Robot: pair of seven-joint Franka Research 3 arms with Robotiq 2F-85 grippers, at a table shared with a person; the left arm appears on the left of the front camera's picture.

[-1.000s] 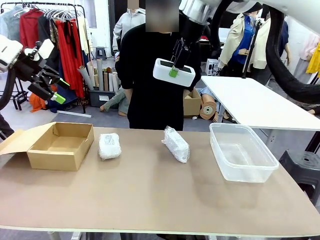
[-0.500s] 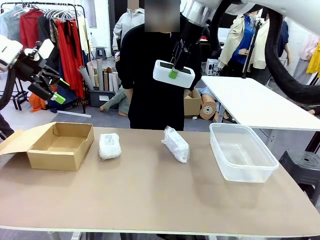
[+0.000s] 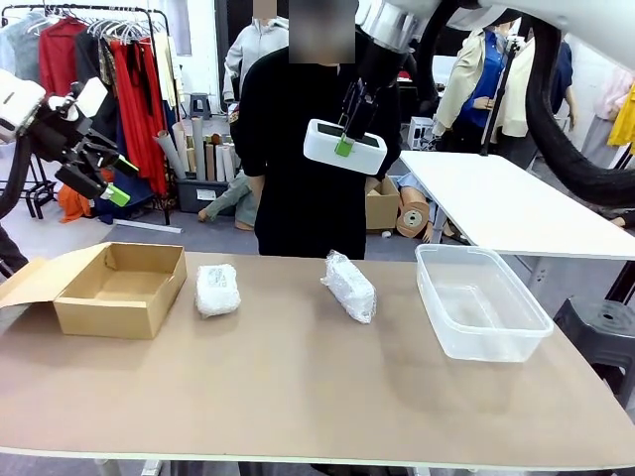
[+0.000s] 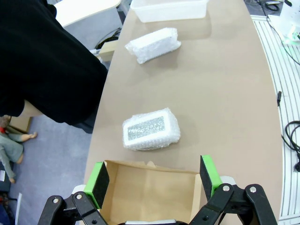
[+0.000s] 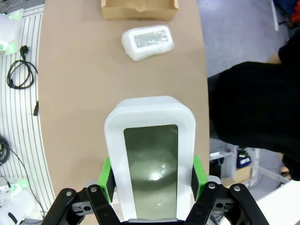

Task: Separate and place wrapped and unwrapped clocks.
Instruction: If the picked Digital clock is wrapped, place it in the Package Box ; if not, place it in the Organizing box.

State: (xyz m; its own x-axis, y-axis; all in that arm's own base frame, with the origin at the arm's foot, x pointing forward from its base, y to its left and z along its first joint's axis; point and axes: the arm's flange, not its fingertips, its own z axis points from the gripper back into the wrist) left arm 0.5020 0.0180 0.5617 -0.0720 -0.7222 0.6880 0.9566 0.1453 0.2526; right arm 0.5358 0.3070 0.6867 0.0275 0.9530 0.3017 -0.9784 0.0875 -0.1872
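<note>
A clothes rack (image 3: 99, 11) hung with red garments (image 3: 134, 89) is seen at far left; a white table (image 3: 516, 208) is set at right, on grey floor (image 3: 203, 240)

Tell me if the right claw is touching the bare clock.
Touching. Right wrist view: the right claw clamps the clock between its green pads.

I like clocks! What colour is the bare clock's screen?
Grey-green; the bare clock shows best in right wrist view.

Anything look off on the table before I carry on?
Nothing spilled or damaged. The middle wrapped clock lies at a slant; the other wrapped clock sits roughly square beside the cardboard box.
</note>
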